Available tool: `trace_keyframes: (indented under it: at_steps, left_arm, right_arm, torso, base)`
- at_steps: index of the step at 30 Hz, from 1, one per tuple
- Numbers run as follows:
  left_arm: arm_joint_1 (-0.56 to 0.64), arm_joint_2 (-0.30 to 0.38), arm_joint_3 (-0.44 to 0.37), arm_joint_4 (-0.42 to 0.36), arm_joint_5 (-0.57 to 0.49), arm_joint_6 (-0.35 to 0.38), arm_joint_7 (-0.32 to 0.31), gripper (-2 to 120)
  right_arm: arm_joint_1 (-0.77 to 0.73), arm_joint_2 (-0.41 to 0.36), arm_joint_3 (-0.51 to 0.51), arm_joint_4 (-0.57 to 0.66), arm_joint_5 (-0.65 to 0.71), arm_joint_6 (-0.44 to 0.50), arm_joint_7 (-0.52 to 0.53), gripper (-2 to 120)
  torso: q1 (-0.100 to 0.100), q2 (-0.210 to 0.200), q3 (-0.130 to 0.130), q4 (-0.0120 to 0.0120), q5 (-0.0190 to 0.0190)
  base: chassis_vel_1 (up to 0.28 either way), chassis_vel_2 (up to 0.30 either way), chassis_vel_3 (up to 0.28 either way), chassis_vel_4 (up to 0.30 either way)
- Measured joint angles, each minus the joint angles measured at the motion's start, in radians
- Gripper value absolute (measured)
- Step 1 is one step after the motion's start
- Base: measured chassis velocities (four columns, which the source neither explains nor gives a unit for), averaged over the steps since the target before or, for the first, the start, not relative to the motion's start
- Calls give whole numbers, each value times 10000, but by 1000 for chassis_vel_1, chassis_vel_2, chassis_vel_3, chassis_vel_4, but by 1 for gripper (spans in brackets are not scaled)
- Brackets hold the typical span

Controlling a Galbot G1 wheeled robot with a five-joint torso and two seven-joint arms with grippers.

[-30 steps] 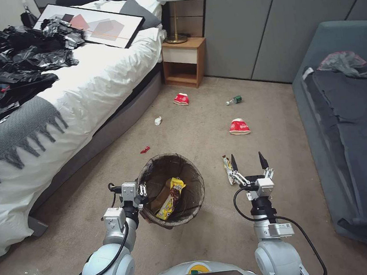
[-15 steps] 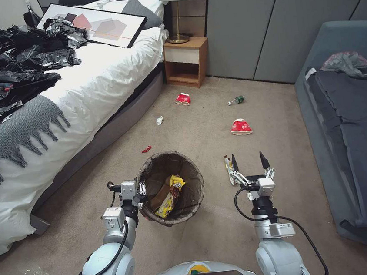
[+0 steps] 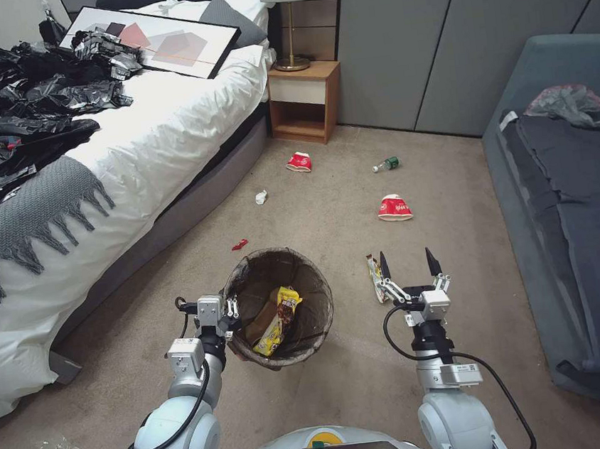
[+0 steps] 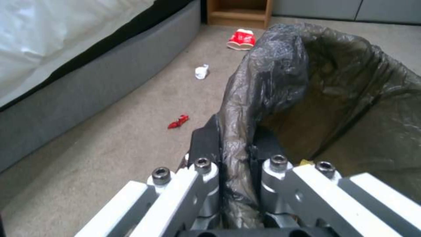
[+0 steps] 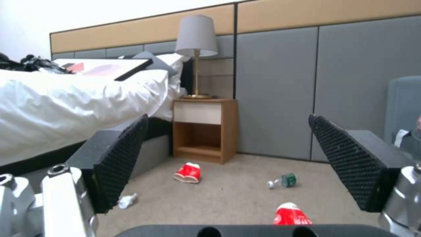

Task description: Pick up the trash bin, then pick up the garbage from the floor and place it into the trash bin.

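Your left gripper (image 4: 235, 154) clamped on bin (image 3: 280, 309) rim, right gripper (image 3: 405, 265) spread wide and empty, 2 cups (image 3: 393, 208) on carpet (image 3: 345, 384) ahead.

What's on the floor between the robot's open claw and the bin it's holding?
In the head view, bare carpet lies between the trash bin and the open right gripper, apart from a yellow snack wrapper right beside the gripper's finger.
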Motion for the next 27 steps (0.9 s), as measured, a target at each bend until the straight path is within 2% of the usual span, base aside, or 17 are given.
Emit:
trace_keyframes:
  at_steps: [17,27]
  left_arm:
    - [-19,-10,-6,43,-13,12,-30,7]
    - [-34,-15,-18,52,-13,61,-54,7]
  right_arm:
    - [121,60,-55,-179,-44,294,-8,87]
    - [246,76,-88,-283,-234,579,-32,91]
  torso:
    - [1,-1,3,0,1]
    - [0,0,0,-2,0]
  base:
    - [-163,175,174,-159]
    - [-17,14,8,-14]
